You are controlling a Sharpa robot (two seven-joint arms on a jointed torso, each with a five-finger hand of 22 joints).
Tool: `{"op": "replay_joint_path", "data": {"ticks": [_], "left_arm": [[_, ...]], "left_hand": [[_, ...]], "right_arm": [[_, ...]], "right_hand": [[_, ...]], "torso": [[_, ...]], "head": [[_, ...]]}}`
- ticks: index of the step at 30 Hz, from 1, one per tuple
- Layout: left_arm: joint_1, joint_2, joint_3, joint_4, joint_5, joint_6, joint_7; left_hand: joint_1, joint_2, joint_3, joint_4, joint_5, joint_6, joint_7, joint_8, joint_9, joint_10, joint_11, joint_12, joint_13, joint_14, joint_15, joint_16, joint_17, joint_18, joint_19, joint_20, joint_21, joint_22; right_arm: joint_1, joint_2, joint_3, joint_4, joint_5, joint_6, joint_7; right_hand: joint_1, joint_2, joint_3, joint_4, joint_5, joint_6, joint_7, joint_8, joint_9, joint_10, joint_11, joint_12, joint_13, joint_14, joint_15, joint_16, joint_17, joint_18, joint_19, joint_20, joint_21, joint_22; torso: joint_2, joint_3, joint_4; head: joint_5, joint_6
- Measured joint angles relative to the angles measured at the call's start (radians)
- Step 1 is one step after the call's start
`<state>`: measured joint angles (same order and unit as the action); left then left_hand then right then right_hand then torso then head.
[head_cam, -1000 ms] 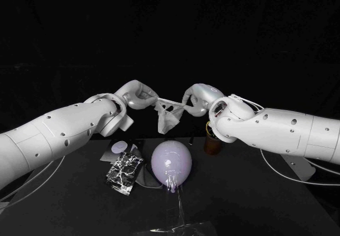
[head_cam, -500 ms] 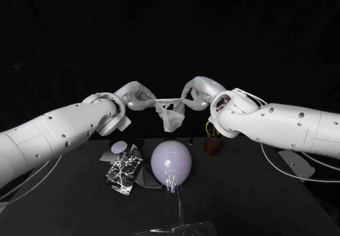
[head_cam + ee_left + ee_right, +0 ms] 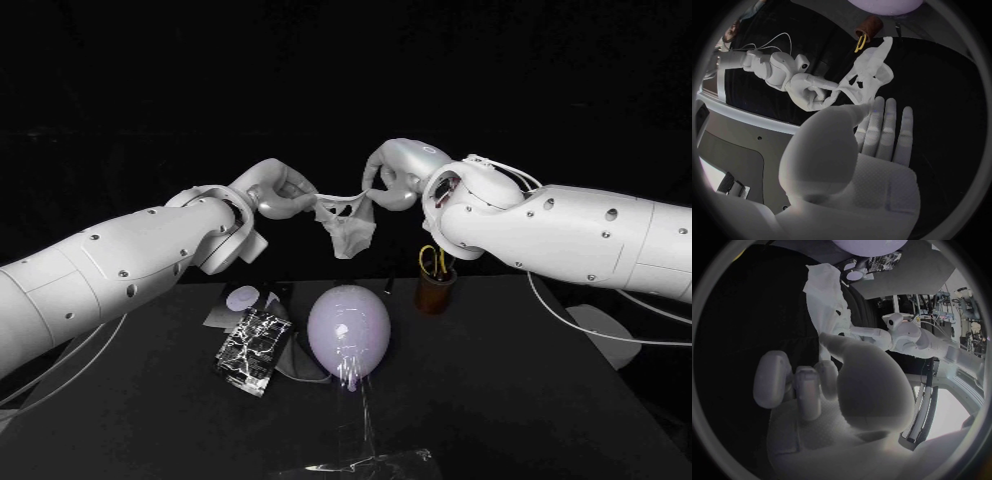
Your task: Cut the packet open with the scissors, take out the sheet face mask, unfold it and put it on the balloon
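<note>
Mask (image 3: 346, 222): half-unfolded, strung between both grips.
Left robot hand (image 3: 281, 190): pinches one end.
Right robot hand (image 3: 392, 185): pinches the other.
Balloon (image 3: 351, 328): below on surface (image 3: 505, 400), lengthwise toward robot.

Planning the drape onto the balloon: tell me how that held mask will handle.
Probably floppy: the mask sags in folds between the left hand and right hand. Likely light, since pinches at its edges carry it. Its cut-out holes suggest it could tear.
</note>
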<state>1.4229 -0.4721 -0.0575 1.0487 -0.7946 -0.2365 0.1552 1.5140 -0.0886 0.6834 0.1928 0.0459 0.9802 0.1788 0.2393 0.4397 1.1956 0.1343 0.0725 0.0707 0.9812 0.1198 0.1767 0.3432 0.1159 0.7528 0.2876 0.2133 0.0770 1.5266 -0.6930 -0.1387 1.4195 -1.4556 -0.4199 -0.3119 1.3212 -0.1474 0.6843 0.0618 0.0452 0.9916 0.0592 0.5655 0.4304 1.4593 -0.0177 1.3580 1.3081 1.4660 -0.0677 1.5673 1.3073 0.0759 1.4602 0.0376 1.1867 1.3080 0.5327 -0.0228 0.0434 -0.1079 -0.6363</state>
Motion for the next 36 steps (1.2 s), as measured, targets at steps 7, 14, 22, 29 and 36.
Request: {"op": "replay_joint_path", "data": {"ticks": [7,14,22,29,36], "left_arm": [[0.008,-0.01,0.01,0.008,0.07,-0.055,0.026],[0.021,-0.009,0.004,0.013,0.086,-0.064,0.037],[0.021,-0.011,-0.011,0.026,0.07,-0.056,0.03],[0.014,-0.03,-0.016,0.034,0.053,-0.044,0.02],[0.009,-0.057,-0.016,0.065,0.051,-0.015,0.019]], "left_hand": [[-0.001,-0.001,0.005,-0.005,0.0,0.0,0.0,0.006,0.001,0.001,-0.001,0.0,0.0,0.0,0.0,0.0,0.002,0.016,0.005,0.002,0.003,0.002],[-0.003,-0.003,0.008,-0.008,0.0,0.0,0.0,0.006,0.001,0.004,-0.004,0.0,0.001,0.004,-0.003,0.0,0.002,0.016,0.009,-0.002,0.006,0.002],[-0.004,-0.004,0.011,-0.011,0.0,-0.002,-0.001,0.012,0.007,0.004,-0.004,0.004,0.001,0.004,-0.003,0.0,0.003,0.016,0.009,-0.002,0.008,0.003],[-0.007,-0.007,0.015,-0.015,-0.002,-0.005,0.002,0.012,0.009,0.004,-0.004,0.004,0.001,0.004,-0.003,0.0,0.004,0.015,0.012,0.002,0.01,0.004],[-0.013,-0.005,0.018,-0.017,-0.002,-0.012,0.005,0.012,0.015,0.004,-0.004,0.004,0.001,0.004,-0.003,0.0,0.004,0.015,0.012,0.002,0.01,0.004]], "right_arm": [[0.005,0.017,-0.007,-0.018,-0.109,0.089,-0.009],[0.006,0.023,-0.01,-0.013,-0.155,0.087,-0.015],[-0.004,0.019,-0.006,0.006,-0.133,0.058,-0.013],[-0.005,0.011,-0.003,0.009,-0.047,0.027,0.006],[-0.006,-0.002,-0.004,0.005,0.085,0.0,0.052]], "right_hand": [[0.0,0.0,0.0,0.0,0.001,0.0,0.0,0.002,0.0,0.003,0.003,0.0,0.0,0.0,0.0,0.0,0.0,0.0,0.0,0.0,0.0,0.0],[-0.004,0.004,0.0,0.0,0.001,-0.001,0.0,0.002,0.0,0.003,0.003,0.007,-0.001,0.0,0.0,0.0,0.0,0.0,0.0,0.0,0.019,0.0],[-0.006,0.005,0.003,-0.003,0.001,-0.003,-0.001,0.002,0.0,0.003,0.003,0.007,0.0,0.0,0.0,-0.001,0.001,0.0,-0.001,0.001,0.011,-0.001],[-0.006,0.005,0.003,-0.003,0.0,0.002,-0.002,0.002,0.0,0.002,0.003,0.007,0.0,0.0,0.0,-0.003,0.001,0.0,-0.002,0.002,0.0,-0.001],[-0.007,0.004,0.002,-0.003,0.0,0.002,-0.002,0.002,0.0,0.002,0.002,0.0,0.0,0.0,0.0,0.0,0.0,0.0,-0.002,0.002,-0.01,0.0]], "torso": [[-0.001,0.0002,0.0006],[-0.003,0.0006,0.0008],[-0.004,-0.0007,0.0007],[-0.003,-0.0007,0.0008],[-0.003,-0.0012,0.0008]], "head": [[0.0,-0.001],[-0.001,0.0],[0.006,0.001],[0.011,0.009],[0.012,0.011]]}}
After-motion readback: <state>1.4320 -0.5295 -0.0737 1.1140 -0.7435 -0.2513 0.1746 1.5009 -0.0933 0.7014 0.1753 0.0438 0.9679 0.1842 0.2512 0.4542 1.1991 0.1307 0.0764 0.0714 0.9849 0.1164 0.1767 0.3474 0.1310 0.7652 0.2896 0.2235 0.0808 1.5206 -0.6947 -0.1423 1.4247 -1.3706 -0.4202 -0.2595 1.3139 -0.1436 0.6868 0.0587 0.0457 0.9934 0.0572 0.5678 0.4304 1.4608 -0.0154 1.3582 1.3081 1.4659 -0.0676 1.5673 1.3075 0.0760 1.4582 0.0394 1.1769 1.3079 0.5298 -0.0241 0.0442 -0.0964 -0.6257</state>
